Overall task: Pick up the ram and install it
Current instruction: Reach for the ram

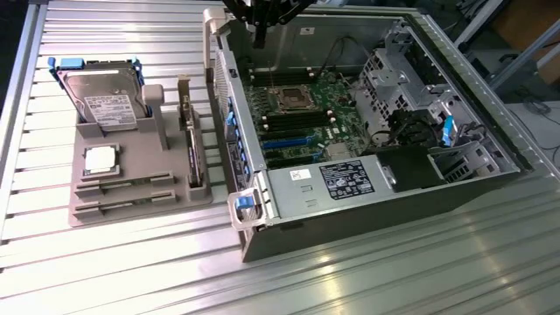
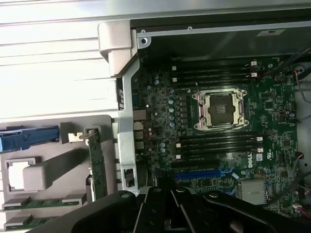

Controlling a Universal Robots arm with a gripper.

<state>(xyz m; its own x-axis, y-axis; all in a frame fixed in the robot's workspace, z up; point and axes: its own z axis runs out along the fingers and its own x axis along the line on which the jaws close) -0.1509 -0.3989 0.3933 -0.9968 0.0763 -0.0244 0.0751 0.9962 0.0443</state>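
Currently the gripper is kept shut, with nothing seen between its fingers, above the far edge of the open computer case. The ram is laid flat in a slot of the gray tray, well apart from the gripper, toward the exterior view's left. A second stick is laid just beside it.

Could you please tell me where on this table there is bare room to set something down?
The table is bare across the exterior view's bottom, below the gray holder and computer case, and above the hard drive. Crowded: the holder, carrying CPU, ram sticks and expansion card; its gap to the case is narrow.
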